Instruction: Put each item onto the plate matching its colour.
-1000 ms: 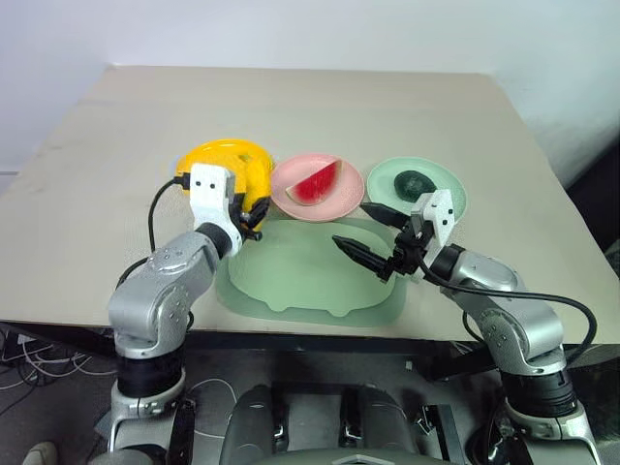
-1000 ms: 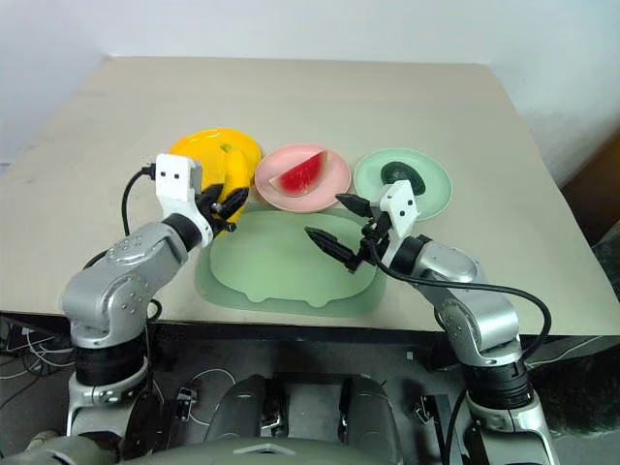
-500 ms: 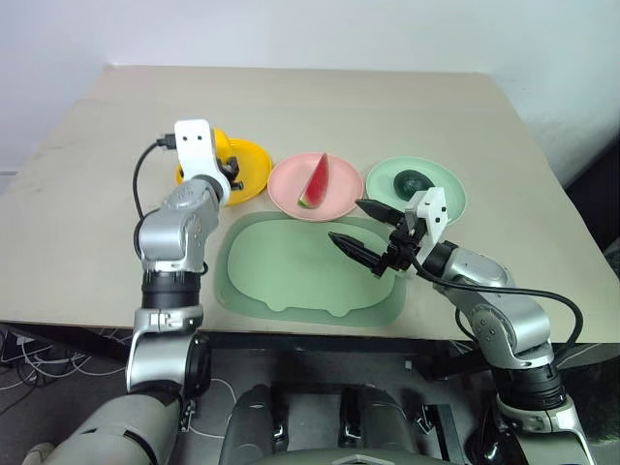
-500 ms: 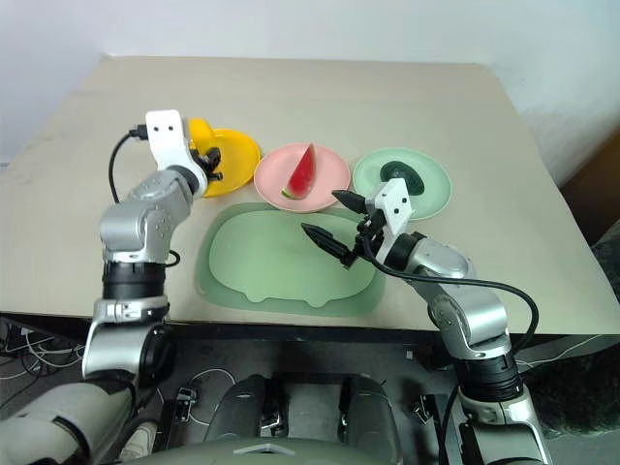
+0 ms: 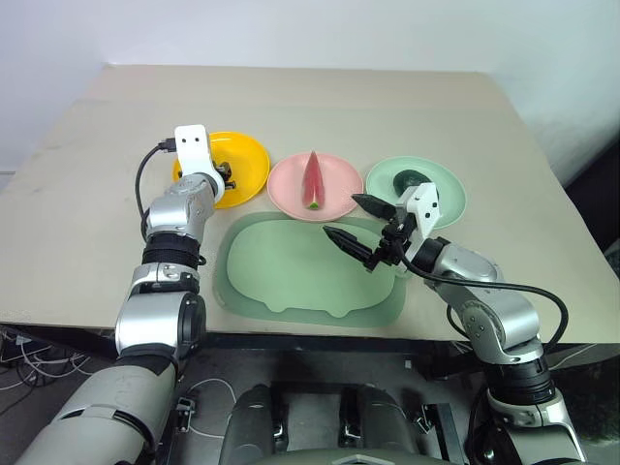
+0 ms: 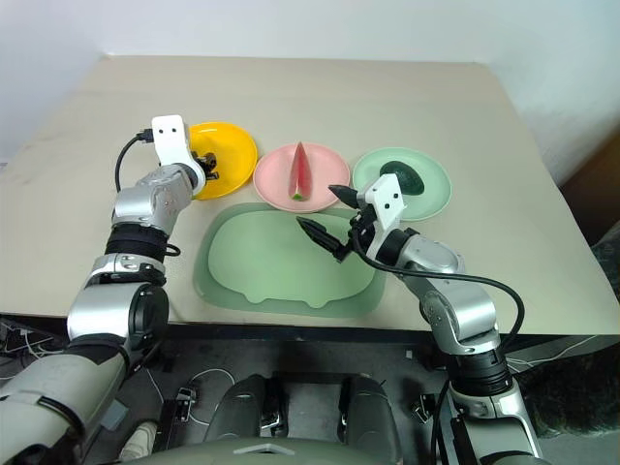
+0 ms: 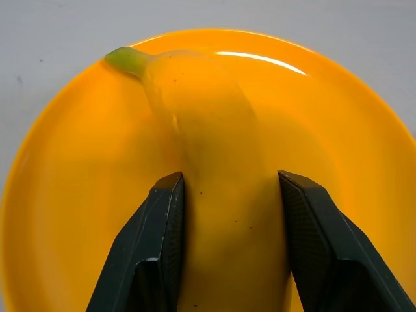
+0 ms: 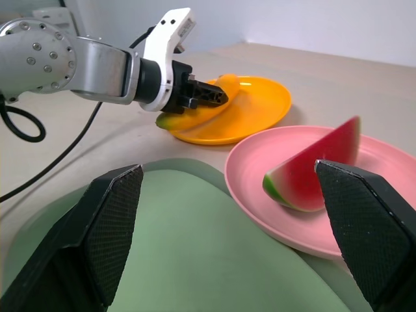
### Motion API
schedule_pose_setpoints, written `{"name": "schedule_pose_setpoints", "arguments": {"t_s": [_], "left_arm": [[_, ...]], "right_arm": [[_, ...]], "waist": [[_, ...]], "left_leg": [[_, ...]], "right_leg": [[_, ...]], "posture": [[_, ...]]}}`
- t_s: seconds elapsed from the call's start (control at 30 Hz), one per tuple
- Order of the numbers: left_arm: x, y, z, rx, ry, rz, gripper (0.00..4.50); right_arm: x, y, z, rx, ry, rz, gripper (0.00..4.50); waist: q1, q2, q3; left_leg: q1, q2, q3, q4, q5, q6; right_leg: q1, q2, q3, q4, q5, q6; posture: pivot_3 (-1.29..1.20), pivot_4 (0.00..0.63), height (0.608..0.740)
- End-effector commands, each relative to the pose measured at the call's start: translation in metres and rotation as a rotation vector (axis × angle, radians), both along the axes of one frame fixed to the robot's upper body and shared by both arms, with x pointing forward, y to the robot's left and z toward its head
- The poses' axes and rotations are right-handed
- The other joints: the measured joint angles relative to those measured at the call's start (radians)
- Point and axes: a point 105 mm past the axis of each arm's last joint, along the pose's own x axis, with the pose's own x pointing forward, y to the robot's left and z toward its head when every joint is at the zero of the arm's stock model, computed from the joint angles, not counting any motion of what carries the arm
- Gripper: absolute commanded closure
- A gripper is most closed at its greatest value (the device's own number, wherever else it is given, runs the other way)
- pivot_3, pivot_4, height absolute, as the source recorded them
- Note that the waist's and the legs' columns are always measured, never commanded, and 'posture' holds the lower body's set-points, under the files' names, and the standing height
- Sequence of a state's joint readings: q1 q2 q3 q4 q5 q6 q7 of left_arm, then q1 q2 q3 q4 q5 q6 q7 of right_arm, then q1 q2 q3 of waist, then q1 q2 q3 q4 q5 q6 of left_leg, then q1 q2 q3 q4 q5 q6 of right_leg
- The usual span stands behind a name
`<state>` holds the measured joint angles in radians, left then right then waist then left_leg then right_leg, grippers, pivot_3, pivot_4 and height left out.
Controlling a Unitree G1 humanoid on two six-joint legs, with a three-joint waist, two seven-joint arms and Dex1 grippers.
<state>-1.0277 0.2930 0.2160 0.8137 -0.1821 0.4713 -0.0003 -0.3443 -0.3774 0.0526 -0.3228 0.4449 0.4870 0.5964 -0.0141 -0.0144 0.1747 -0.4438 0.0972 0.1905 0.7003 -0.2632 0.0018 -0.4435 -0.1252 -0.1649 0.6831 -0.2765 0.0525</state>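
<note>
Already watermelon slice (image 5: 312, 179) and avocado (image 5: 414, 178) sit plated; our left gripper (image 8: 207, 95) clamps the banana (image 7: 214, 195) over the yellow plate (image 5: 250, 165), right gripper (image 5: 360, 225) wide.

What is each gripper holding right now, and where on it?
Left gripper clamps the banana across its body, over the yellow plate. Right gripper is open, holding nothing.

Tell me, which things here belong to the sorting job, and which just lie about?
Part of the job:
banana, held by the left gripper over the yellow plate
watermelon slice on the pink plate
avocado on the mint plate

Lying about:
green mat
</note>
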Motion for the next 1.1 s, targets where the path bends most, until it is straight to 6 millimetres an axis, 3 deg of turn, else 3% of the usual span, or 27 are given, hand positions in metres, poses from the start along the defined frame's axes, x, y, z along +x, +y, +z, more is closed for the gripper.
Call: {"name": "schedule_pose_setpoints", "arguments": {"t_s": [0.03, 0.23, 0.37, 0.5, 0.67, 0.83, 1.1], "left_arm": [[0.003, -0.001, 0.024, 0.015, -0.081, -0.011, 1.96], [0.0, -0.006, 0.052, 0.07, -0.198, -0.048, 0.03], [-0.012, -0.022, 0.074, 0.161, -0.329, -0.137, 0.03], [-0.043, -0.046, 0.085, 0.234, -0.521, -0.327, 0.03], [-0.094, -0.065, 0.057, 0.217, -0.551, -0.611, 0.03], [-0.143, -0.066, 0.029, 0.19, -0.575, -0.794, 0.03], [-0.182, -0.067, 0.009, 0.045, -0.546, -0.892, 0.03]], "right_arm": [[-0.001, -0.002, 0.012, 0.011, -0.055, -0.011, 0.0], [0.001, 0.0, 0.008, 0.014, -0.055, -0.016, 0.0], [0.001, 0.0, 0.009, 0.025, -0.06, -0.02, 0.0], [0.001, -0.003, 0.007, 0.034, -0.059, -0.021, 0.0], [-0.004, -0.01, 0.001, 0.04, -0.05, -0.01, 0.0], [-0.002, -0.023, -0.001, 0.032, -0.054, -0.047, 0.0], [-0.005, -0.034, 0.009, 0.027, -0.074, -0.056, 0.0]], "waist": [[0.0, 0.0, 0.0], [0.0, 0.0, 0.0], [-0.001, 0.0, 0.0], [-0.002, 0.0, 0.0], [-0.002, 0.0, 0.0], [0.002, 0.001, 0.0], [0.001, 0.001, 0.0]], "left_leg": [[0.0, 0.0, 0.0, 0.0, 0.0, 0.0], [0.0, 0.0, 0.0, 0.0, 0.0, 0.0], [0.0, 0.0, 0.0, 0.0, 0.0, 0.0], [0.0, 0.0, 0.001, 0.0, 0.0, 0.0], [0.0, 0.001, 0.001, 0.0, 0.0, -0.001], [0.001, 0.001, 0.001, 0.0, 0.0, 0.0], [0.001, 0.001, 0.0, 0.0, 0.0, 0.0]], "right_leg": [[0.0, 0.0, 0.0, 0.0, 0.0, 0.0], [0.0, 0.0, 0.0, 0.0, 0.0, 0.0], [0.0, 0.0, 0.0, 0.0, 0.0, 0.0], [0.0, 0.0, 0.001, 0.0, 0.0, 0.0], [0.0, 0.0, 0.001, 0.001, 0.0, 0.0], [0.0, 0.0, 0.001, 0.001, 0.0, 0.0], [0.0, 0.0, 0.001, 0.001, 0.0, 0.0]], "posture": [[0.0, 0.15, 0.695], [0.0, 0.15, 0.695], [0.0, 0.15, 0.695], [0.0, 0.15, 0.695], [0.0, 0.15, 0.695], [0.0, 0.15, 0.695], [0.0, 0.15, 0.695]]}}
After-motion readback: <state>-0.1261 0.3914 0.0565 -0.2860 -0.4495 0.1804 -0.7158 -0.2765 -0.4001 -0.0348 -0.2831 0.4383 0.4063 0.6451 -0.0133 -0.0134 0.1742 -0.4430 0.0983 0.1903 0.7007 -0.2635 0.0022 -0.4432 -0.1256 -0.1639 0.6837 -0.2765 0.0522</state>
